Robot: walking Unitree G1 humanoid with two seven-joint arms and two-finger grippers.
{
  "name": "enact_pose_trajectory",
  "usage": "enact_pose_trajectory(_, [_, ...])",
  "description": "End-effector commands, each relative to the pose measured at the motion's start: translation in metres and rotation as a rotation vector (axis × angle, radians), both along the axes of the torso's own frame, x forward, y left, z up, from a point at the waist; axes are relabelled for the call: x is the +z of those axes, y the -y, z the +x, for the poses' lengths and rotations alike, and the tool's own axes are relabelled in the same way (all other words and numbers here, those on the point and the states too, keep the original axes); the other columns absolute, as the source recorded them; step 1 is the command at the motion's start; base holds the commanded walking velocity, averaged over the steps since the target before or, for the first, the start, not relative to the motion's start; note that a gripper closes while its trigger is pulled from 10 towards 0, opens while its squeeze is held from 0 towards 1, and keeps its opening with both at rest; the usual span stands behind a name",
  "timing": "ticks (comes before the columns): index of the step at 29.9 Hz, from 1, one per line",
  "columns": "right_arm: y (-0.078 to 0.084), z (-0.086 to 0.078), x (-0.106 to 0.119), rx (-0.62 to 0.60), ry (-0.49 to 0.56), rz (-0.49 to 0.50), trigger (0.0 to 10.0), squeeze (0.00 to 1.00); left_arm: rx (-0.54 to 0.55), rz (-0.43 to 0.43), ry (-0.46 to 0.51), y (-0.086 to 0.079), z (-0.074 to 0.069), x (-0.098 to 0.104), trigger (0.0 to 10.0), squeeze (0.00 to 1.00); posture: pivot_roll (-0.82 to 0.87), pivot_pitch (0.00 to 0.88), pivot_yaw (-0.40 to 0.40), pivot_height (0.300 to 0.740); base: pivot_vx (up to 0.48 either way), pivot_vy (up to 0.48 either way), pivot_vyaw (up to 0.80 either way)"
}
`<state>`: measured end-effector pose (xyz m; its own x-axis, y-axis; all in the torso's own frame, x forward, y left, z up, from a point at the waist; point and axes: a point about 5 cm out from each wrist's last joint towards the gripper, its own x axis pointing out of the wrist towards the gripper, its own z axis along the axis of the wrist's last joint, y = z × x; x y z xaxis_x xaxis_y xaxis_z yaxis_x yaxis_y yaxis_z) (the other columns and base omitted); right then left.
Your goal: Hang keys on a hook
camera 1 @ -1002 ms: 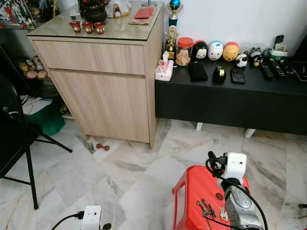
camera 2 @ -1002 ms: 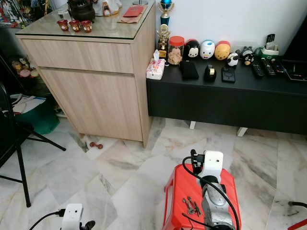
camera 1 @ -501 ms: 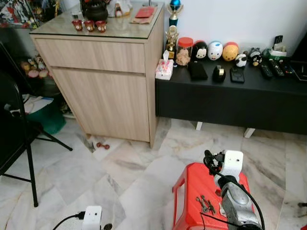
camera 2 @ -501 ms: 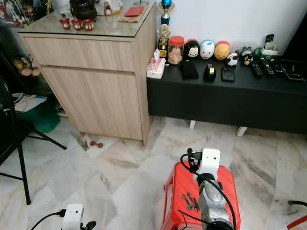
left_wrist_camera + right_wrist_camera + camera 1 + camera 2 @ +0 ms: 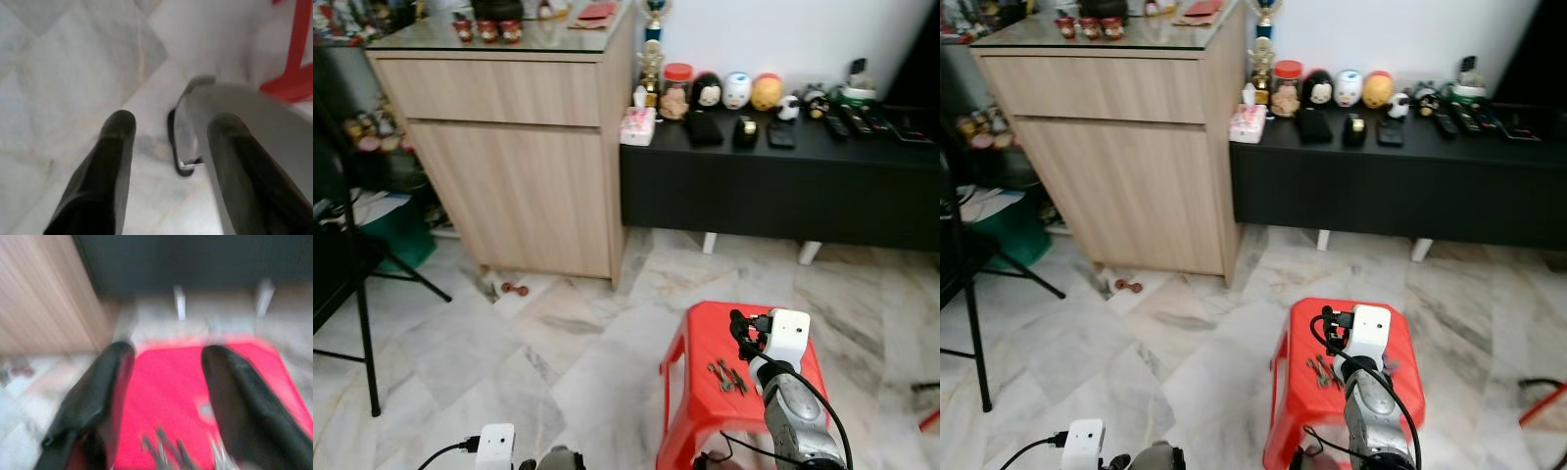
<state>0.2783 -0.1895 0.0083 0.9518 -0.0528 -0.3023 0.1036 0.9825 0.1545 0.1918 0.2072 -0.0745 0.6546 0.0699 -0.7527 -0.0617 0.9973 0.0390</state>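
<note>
Keys [image 5: 724, 376]: small dark bunch lying flat on top of red plastic stool [image 5: 705, 333], toward its near-left part, at about 5 o'clock in the head views. Not held. Right gripper [image 5: 164, 382] above the stool top, fingers [image 5: 105, 396] spread wide apart with nothing between them; keys show blurred near the fingers' base in the right wrist view. Right arm's white wrist camera [image 5: 787, 336] just beside the keys, at their 2 o'clock. Left gripper [image 5: 168, 137] low over marble floor [image 5: 558, 343], fingers parted, empty. Wooden cabinet [image 5: 509, 147] at 11 o'clock; black low console [image 5: 773, 191] at 1 o'clock, well apart from the stool
</note>
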Motion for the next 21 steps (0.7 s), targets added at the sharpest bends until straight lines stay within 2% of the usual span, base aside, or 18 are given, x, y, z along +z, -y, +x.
enact_pose_trajectory(1, [-0.006, 0.010, 0.007, 0.003, 0.008, 0.002, 10.0, 0.00, 0.003, -0.015, -0.072, 0.003, -0.019, -0.010, 10.0, 0.00, 0.08, 0.065, -0.009, 0.642, 0.000, 0.000, 0.00])
enact_pose_trajectory(6, [0.000, 0.009, 0.002, -0.080, -0.046, 0.036, 10.0, 0.00, 0.003, -0.022, -0.073, 0.005, -0.019, -0.011, 10.0, 0.00, 0.08, 0.066, -0.009, 0.642, 0.000, 0.000, 0.00])
enact_pose_trajectory(12, [-0.004, 0.009, -0.002, 0.013, -0.087, 0.002, 10.0, 0.00, 0.001, -0.026, -0.075, 0.006, -0.020, -0.011, 10.0, 0.00, 0.08, 0.069, -0.011, 0.642, 0.000, 0.000, 0.00])
enact_pose_trajectory(14, [-0.006, 0.009, -0.008, 0.086, -0.151, -0.075, 10.0, 0.00, 0.006, -0.030, -0.074, 0.005, -0.020, -0.011, 10.0, 0.00, 0.08, 0.070, -0.010, 0.642, 0.000, 0.000, 0.00])
enact_pose_trajectory(19, [-0.005, 0.004, -0.018, 0.056, -0.246, -0.011, 10.0, 0.00, 0.007, -0.035, -0.076, 0.005, -0.021, -0.012, 10.0, 0.00, 0.08, 0.070, -0.011, 0.642, 0.000, 0.000, 0.00])
enact_pose_trajectory(21, [-0.005, 0.002, -0.021, 0.085, -0.268, -0.027, 10.0, 0.00, 0.008, -0.037, -0.077, 0.006, -0.021, -0.012, 10.0, 0.00, 0.08, 0.070, -0.011, 0.642, 0.000, 0.000, 0.00])
